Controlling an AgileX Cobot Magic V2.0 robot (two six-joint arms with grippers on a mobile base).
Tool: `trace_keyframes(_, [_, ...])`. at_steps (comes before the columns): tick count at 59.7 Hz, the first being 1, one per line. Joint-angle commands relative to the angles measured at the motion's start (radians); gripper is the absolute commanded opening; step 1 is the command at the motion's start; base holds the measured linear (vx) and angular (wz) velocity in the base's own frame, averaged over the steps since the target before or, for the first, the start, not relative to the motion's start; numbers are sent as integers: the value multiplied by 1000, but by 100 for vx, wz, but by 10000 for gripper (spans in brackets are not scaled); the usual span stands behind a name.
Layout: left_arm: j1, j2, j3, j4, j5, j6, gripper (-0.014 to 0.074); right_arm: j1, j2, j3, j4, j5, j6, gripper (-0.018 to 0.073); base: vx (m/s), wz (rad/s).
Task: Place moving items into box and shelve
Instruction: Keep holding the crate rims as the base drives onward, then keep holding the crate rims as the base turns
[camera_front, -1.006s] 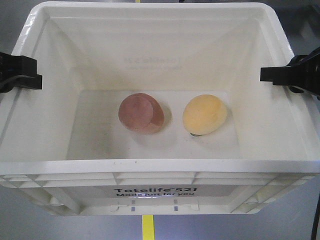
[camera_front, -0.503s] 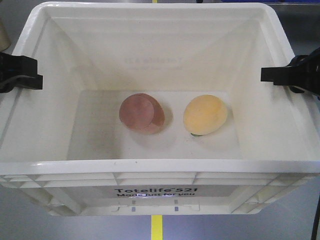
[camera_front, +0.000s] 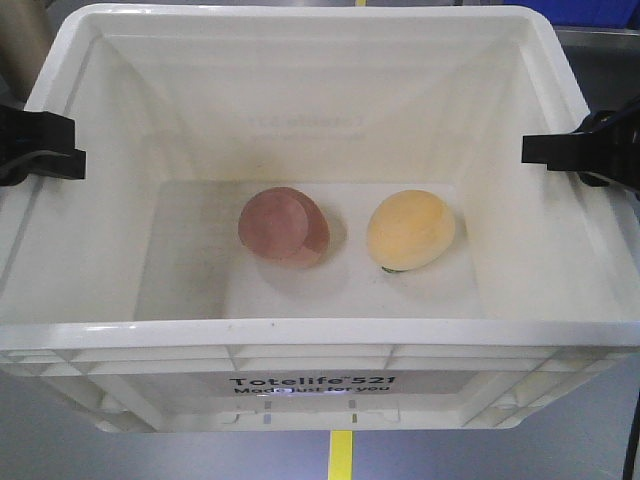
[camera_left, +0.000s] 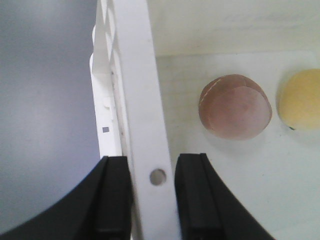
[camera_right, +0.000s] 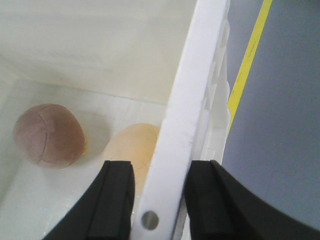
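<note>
A white plastic box (camera_front: 300, 345) fills the front view. A pink-brown ball (camera_front: 283, 226) and a yellow ball (camera_front: 411, 229) lie side by side on its floor. My left gripper (camera_front: 40, 145) is shut on the box's left rim. My right gripper (camera_front: 570, 152) is shut on the right rim. In the left wrist view the left gripper (camera_left: 152, 170) straddles the rim (camera_left: 137, 100), with the pink-brown ball (camera_left: 235, 106) and the yellow ball (camera_left: 301, 98) inside. In the right wrist view the right gripper (camera_right: 159, 175) clamps the rim (camera_right: 192, 90), with both balls (camera_right: 48, 135) (camera_right: 135, 145) inside.
Grey floor with a yellow line (camera_front: 342, 455) lies below the box; the line also shows in the right wrist view (camera_right: 250, 60). A tan object (camera_front: 20, 40) is at the top left beyond the box, and a blue object (camera_front: 590, 12) at the top right.
The box and both grippers keep their place in view. The yellow floor line has slid to the right, and the tan and blue objects have come into view behind the box.
</note>
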Motion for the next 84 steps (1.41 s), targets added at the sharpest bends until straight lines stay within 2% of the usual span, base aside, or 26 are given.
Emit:
trace_keyframes(1, [-4,-30,-48,-9,-126,9,-3,-1,-29,-43,43,-116,-28,-6,27,19])
trace_keyframes(17, [-4,-30,-48,-9,-126,9,-3,-1,-29,-43,43,-116,-28,-6,31,18])
trace_keyframes(84, [-4,-30,-48,-10,-126,9,-3,-1,-29,-43,43,-116,-28,-6,49,-4])
